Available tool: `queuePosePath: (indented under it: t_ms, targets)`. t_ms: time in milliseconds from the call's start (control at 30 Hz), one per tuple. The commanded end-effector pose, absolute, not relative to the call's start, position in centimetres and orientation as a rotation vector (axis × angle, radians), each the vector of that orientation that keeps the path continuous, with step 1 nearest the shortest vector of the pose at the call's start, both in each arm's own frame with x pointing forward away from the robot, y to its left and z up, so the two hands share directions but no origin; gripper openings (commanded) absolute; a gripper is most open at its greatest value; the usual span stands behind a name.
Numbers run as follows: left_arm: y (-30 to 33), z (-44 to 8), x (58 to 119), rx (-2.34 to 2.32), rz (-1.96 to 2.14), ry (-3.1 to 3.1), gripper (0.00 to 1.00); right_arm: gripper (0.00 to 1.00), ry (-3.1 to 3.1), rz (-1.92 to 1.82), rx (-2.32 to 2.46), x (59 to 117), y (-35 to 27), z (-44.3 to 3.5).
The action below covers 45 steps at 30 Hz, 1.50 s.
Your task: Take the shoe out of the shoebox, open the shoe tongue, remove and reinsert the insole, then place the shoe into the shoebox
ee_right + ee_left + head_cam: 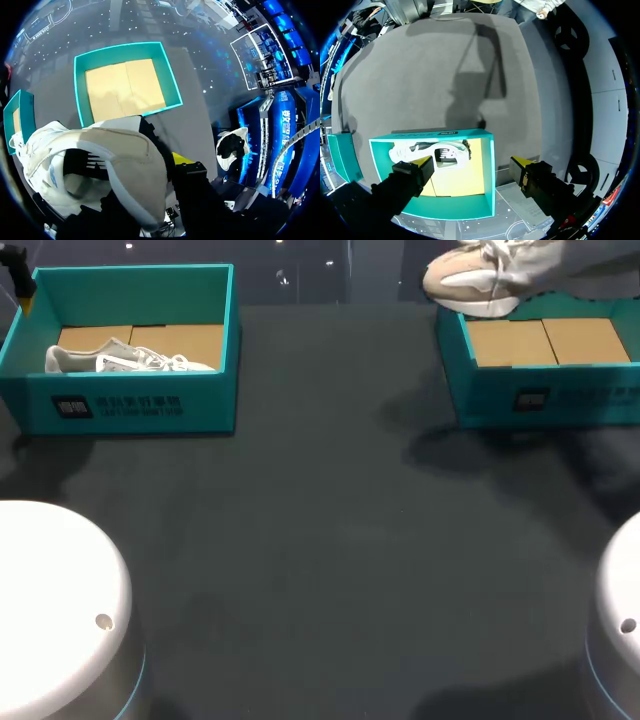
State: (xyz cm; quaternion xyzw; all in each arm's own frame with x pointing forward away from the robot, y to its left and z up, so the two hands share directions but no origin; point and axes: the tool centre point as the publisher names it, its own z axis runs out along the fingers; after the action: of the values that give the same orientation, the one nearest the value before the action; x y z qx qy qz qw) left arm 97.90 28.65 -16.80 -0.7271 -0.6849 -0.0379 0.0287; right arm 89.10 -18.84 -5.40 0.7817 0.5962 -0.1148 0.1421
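Right fingers (181, 159): clamped on the beige shoe (115, 165). One yellow tip peeks out beside it and the other is hidden behind the upper, but the shoe hangs in mid-air, so the grip looks real.
Left fingers (422, 165): spread wide apart, holding nothing, poised high over the left shoebox (489, 170).
Beige shoe: up in the air! From the head view it floats over the far rim of the right shoebox (540, 395), toe pointing toward the middle of the counter (330, 540).
Right shoebox: emptied, with just bare cardboard floor showing inside the teal walls.
White shoe (120, 360): lying on its side in the left shoebox, along the near wall, untouched. One left fingertip hovers above it and the other hangs out past the box wall.
Step in hand: the very first one, taking the shoe out. By the look of it the lift is done and the carry is on.
Progress: early going. Tongue, insole and return to the box all lie ahead.
Next move calls for: bringing the beige shoe over the open counter between the boxes and setting it down sole-first, steady enough that the tongue can be pulled open.
Watch for: how firm the grip is can't be judged with the shoe hiding one fingertip, so it may swing or slip on the way.
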Motion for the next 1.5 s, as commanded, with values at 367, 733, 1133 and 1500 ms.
queuePosePath:
  t_ms: [367, 733, 1133, 1500]
  targets:
    - [28.7, -16.7, 97.9, -2.243, -0.120, -2.112, 1.00, 0.00, 1.681, -0.109, 2.085, 78.4, -12.9, -10.6]
    - [28.7, -16.7, 97.9, -2.243, -0.120, -2.112, 1.00, 0.00, 1.680, -0.140, 2.064, 72.7, -8.2, -16.2]
    - [28.7, -16.7, 97.9, -2.243, -0.120, -2.112, 1.00, 0.00, 1.729, -0.194, 2.077, 70.9, -4.9, -20.3]
    - [28.7, -16.7, 97.9, -2.243, -0.120, -2.112, 1.00, 0.00, 1.771, -0.205, 2.096, 71.1, -3.8, -22.4]
